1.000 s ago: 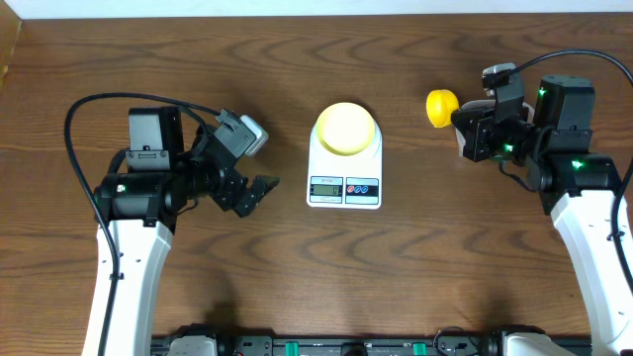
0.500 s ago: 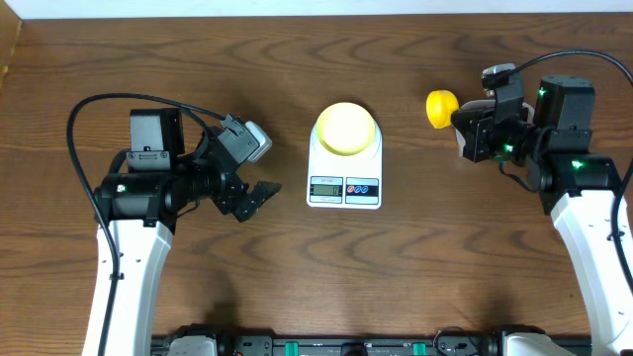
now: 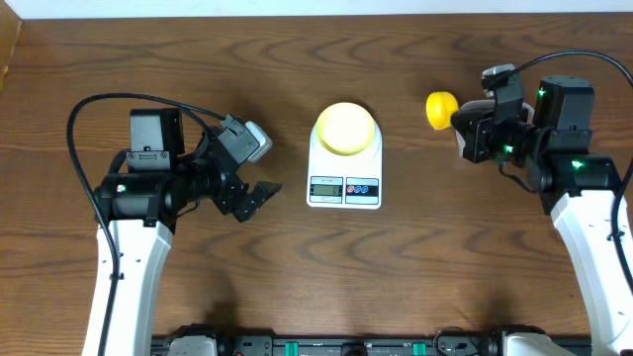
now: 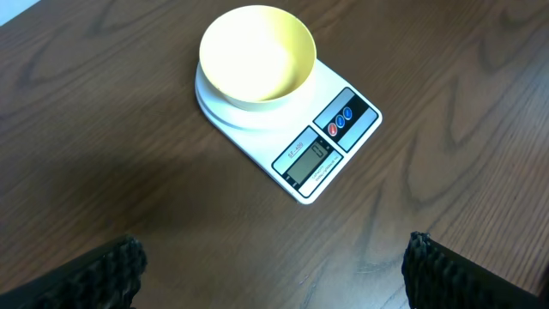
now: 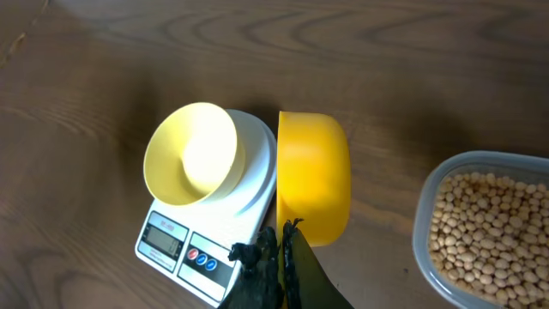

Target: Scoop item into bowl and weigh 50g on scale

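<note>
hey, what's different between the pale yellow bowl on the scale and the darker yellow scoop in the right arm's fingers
Colour: the small round pale yellow-green bowl is lighter, while the round deep-yellow plastic scoop is more saturated.
Pose: the bowl sits upright, mouth up, but the scoop is tipped on its side, with its rim facing the bowl.
Support: the bowl rests on the white kitchen scale, whereas the scoop is held in the right arm's fingers.
Shared: both are round and yellowish.

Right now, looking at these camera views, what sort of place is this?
Most likely a robotics lab bench, not a kitchen: a left arm and right arm flank a wooden table staged with a scale, a bowl, a yellow scoop and a tub of beans.
</note>
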